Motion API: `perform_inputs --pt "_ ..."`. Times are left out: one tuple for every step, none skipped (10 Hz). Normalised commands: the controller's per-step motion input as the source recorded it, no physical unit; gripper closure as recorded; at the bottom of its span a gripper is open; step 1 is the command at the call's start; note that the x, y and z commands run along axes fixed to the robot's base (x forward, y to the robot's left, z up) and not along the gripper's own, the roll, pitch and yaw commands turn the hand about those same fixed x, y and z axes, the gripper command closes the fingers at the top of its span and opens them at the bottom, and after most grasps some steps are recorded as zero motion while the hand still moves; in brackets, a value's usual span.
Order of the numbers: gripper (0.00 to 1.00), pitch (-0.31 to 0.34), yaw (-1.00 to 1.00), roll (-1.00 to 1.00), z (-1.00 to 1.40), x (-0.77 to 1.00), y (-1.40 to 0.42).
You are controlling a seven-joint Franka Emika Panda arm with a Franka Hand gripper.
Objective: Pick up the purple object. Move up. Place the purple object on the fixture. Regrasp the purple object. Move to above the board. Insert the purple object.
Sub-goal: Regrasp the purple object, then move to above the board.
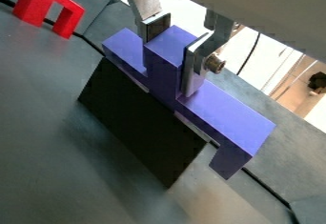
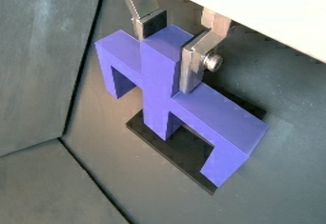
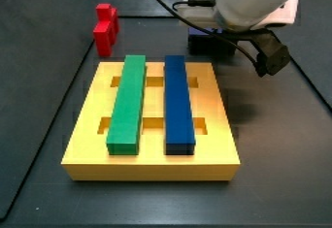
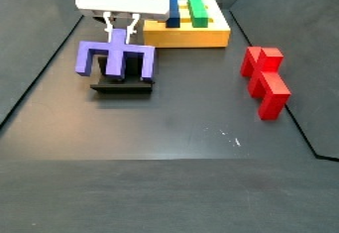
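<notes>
Gripper (image 2: 176, 45) clamped on the central stub of the purple object (image 2: 173, 90): one silver finger (image 1: 197, 64) flat against each side of the stub in both wrist views, no gap visible.

Purple object sits on the fixture (image 4: 122, 85), prongs pointing down toward the base plate, crossbar overhanging only one end of it. Can't tell whether the prong tips are seated or just touching. One purple piece, three prongs counted in a side view (image 4: 118, 58).

Fixture: one, black, on the dark floor just beside the board (image 4: 185, 36), on the side away from the red stepped block (image 4: 267, 77).

Board: one yellow slab, carrying one green bar (image 3: 127, 101) and one blue bar (image 3: 177, 104), lying parallel along its length, with open slots showing between and beside them.

Red block: one, on the floor well apart from the fixture, near a board corner in a side view (image 3: 104, 25). Gripper nowhere near it.
</notes>
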Motion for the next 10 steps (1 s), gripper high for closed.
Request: perform_inputs --pt "1.0 0.0 0.0 0.0 0.0 0.0 0.0" --pt "1.0 0.0 0.0 0.0 1.4 0.0 0.0" --pt "1.0 0.022 0.0 0.04 1.4 0.0 0.0" --pt "1.0 0.065 -0.01 -0.01 1.4 -0.03 0.02" --pt "1.0 0.066 0.0 0.01 1.4 -0.02 0.02" --pt "1.0 0.088 0.02 0.03 1.4 0.0 0.0" --pt "1.0 0.09 0.03 0.01 1.4 0.0 -0.01" --pt "1.0 0.088 0.03 -0.01 1.4 0.01 0.01" --pt "1.0 0.079 0.04 0.0 0.75 0.01 0.0" --pt "1.0 0.082 0.06 0.01 0.3 0.03 -0.02"
